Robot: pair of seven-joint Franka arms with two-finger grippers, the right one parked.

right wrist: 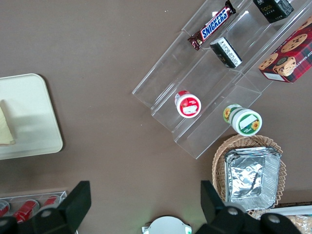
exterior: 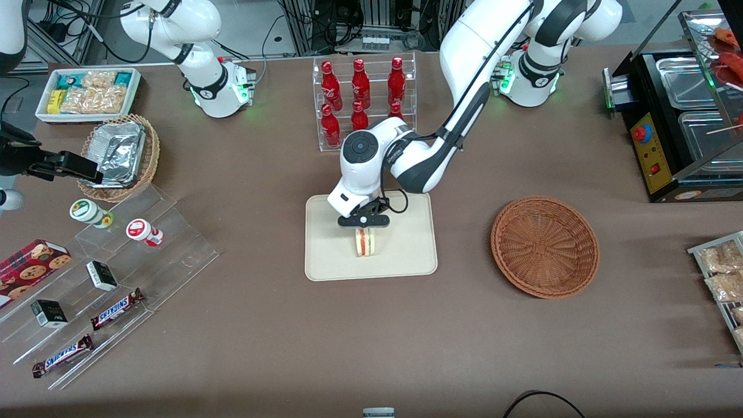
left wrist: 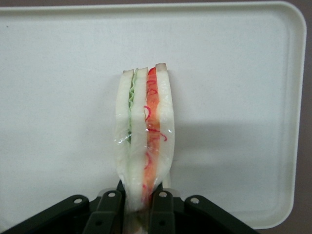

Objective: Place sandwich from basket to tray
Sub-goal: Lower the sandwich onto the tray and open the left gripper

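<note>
- Brown bench (exterior: 371, 325): wicker basket (exterior: 544, 247) sits empty toward the working arm's end.
- Cream tray (exterior: 406, 255): sandwich should settle flat near its middle before release.
- End effector (exterior: 364, 227): clamped on the sandwich (exterior: 364, 242), standing on edge over the tray; I'd open slowly.

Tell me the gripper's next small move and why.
Probably open the fingers and let go. The gripper is shut on the sandwich, which stands on edge over the middle of the tray, well inside the rim; the basket is empty. Whether the sandwich already touches the tray is unclear, so lower slightly first if needed.
</note>
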